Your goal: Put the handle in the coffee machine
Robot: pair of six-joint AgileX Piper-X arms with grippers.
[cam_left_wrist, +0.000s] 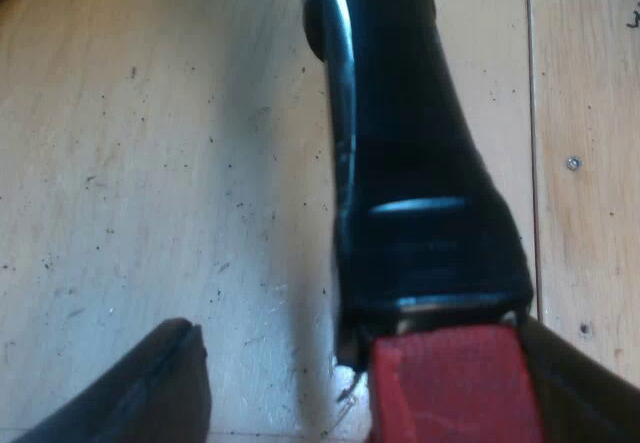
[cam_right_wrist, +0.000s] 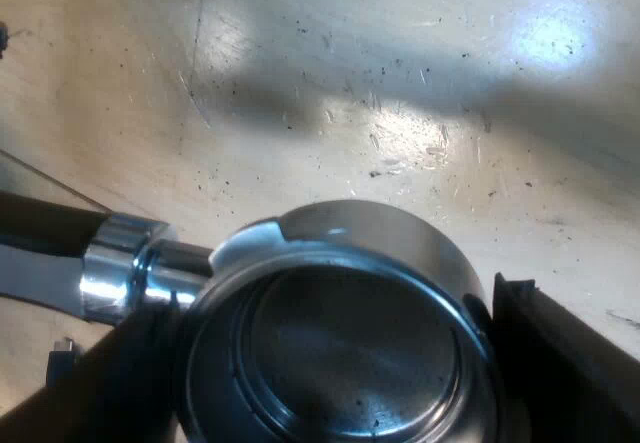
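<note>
1. While the holder lies over the wooden table, the left gripper stands around the end of its dark handle. Its fingers are apart: one finger sits against the red end, and the other is clear of it, with bare table between.
2. The handle looks glossy, round and tapered, so it will likely be slippery and could roll in a loose hold. The red end looks flatter and duller, and is probably the surer place to close on.
3. The right gripper appears clamped on the holder's metal basket, with a black finger pressed to the rim on either side. A chrome neck runs from the basket to the handle.
4. The basket is steel, so it is stiff, not fragile, and probably the heavy end. A grip at the head carries the weight well, but smooth round metal may twist between the pads.
5. Locking the holder into the machine will likely need a turn, which the long handle gives best as a lever. That step is not yet done.
6. Whether the holder rests on the table or hangs just above it cannot be told.
</note>
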